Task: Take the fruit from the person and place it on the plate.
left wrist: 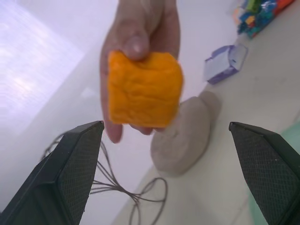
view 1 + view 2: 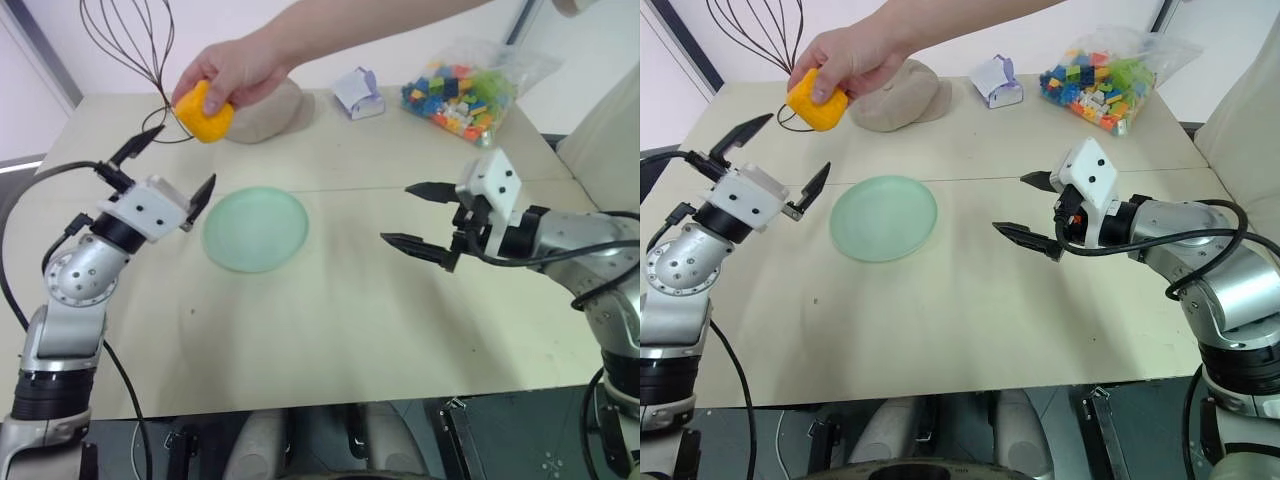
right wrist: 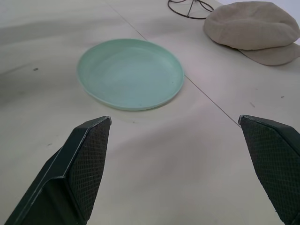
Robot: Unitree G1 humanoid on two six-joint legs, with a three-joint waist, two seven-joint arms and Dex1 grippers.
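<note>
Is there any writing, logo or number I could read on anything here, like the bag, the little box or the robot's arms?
None can be read.
Bag of toy bricks: no label shows.
Small purple-and-white box: its print is too blurred to read.
Cap, plate, fruit: no markings.

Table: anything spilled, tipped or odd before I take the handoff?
Nothing stands out. The pale mint-green round plate lies flat and bare, the clear bag of multicoloured toy bricks looks unspilled, and the person's hand holds the orange-yellow fruit clear of the table.
</note>
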